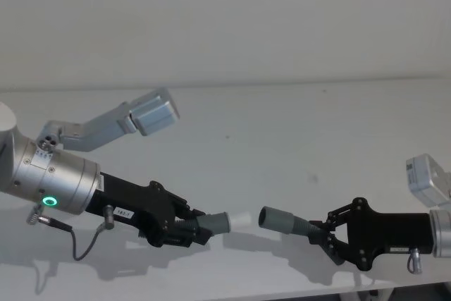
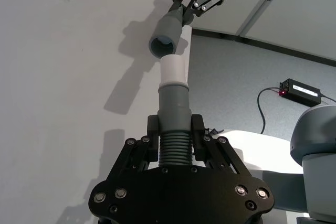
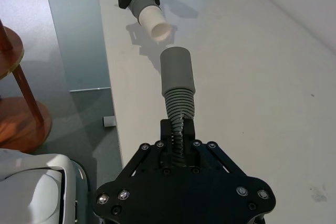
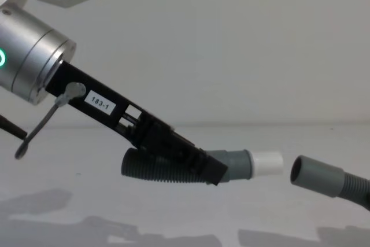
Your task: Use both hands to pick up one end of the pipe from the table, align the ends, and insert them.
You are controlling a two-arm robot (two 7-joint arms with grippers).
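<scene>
The left end effector (image 1: 184,225) reaches in from the left side and slopes down toward the middle, above the white worktop (image 1: 282,125). Its silver arm carries a green ring light (image 1: 49,201) and a white label (image 4: 99,103). Its fingers (image 2: 152,129) are clamped on the ribbed part of the left hose piece (image 4: 173,169). This piece lies almost level. Its long axis runs left to right, and its grey cuff (image 1: 215,223) with the white tip (image 1: 241,219) sticks out beyond the fingers and points toward the other end effector.

The right end effector (image 1: 320,234) comes in from the right side, low and almost level. Its fingers (image 3: 167,129) are closed on the ribbed neck of the right hose piece (image 3: 178,90). The wide grey socket (image 1: 276,218) of this piece sticks out ahead of the fingers, with its open mouth facing the white tip.

The two ends lie nearly on one line, the tip near the socket mouth but with a gap between them. Both pieces are held off the worktop, and their shadows fall on it below.
</scene>
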